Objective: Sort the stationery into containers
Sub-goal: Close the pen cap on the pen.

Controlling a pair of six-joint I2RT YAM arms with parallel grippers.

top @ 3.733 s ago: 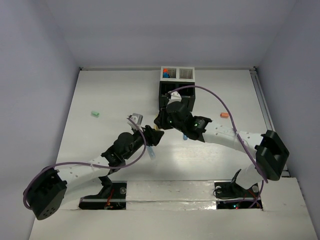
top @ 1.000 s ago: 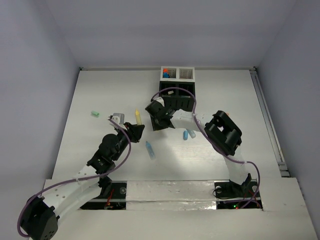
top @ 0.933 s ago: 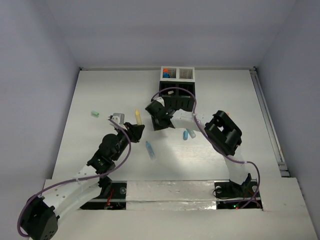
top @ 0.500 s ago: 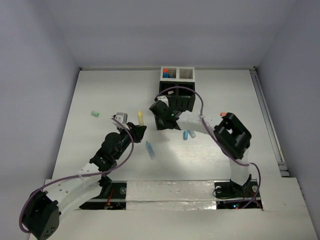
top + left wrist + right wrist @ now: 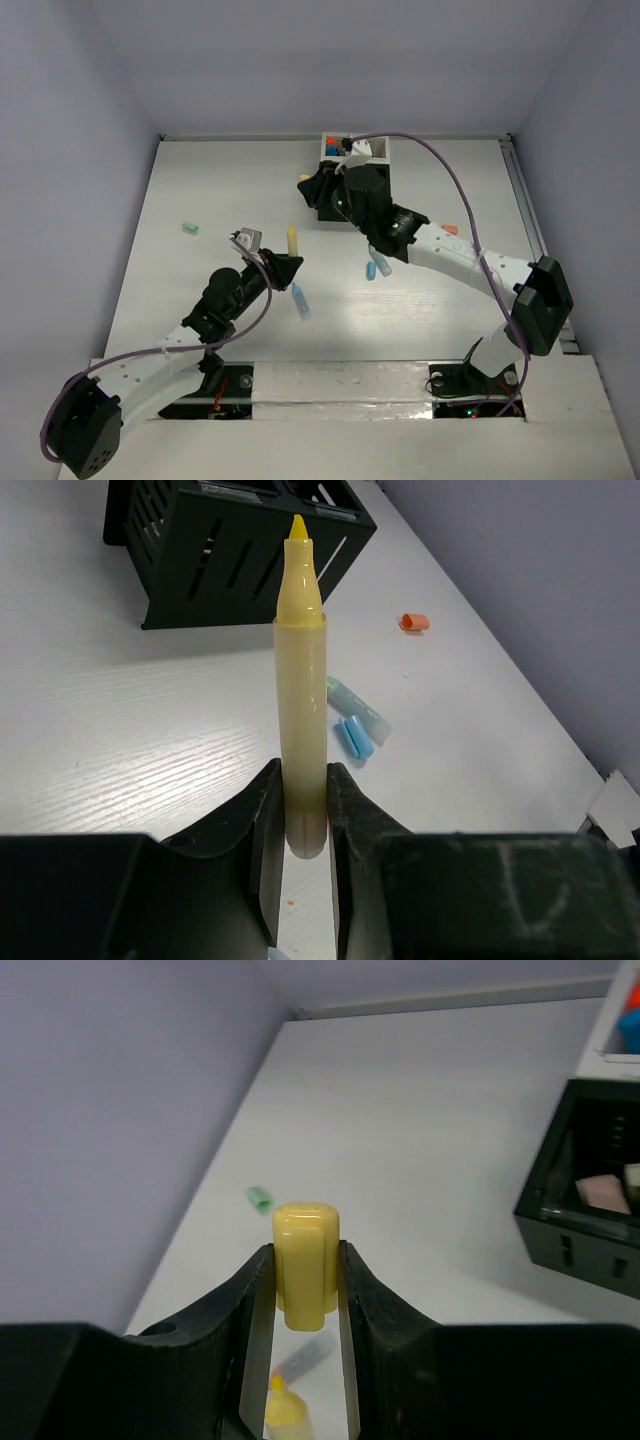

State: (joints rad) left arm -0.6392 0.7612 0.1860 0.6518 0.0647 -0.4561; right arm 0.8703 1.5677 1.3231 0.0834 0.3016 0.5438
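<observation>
Left gripper (image 5: pixel 303 780) clamped tight on smooth cylindrical yellow highlighter (image 5: pixel 300 670), held upright, tapered tip bare. Right gripper (image 5: pixel 304 1265) pinches rounded glossy yellow cap (image 5: pixel 306 1225). Black slotted organizer (image 5: pixel 230 560) beyond on white grained table (image 5: pixel 120 740); pale pieces (image 5: pixel 603 1192) inside, possibly erasers.

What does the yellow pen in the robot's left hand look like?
The yellow highlighter is a smooth, pale yellow plastic tube with a narrower neck and a brighter pointed tip. Its cap is off, so the tip is bare. The left gripper is shut on its bottom end, and the rest sticks straight out beyond it. Nothing else touches it.
</observation>
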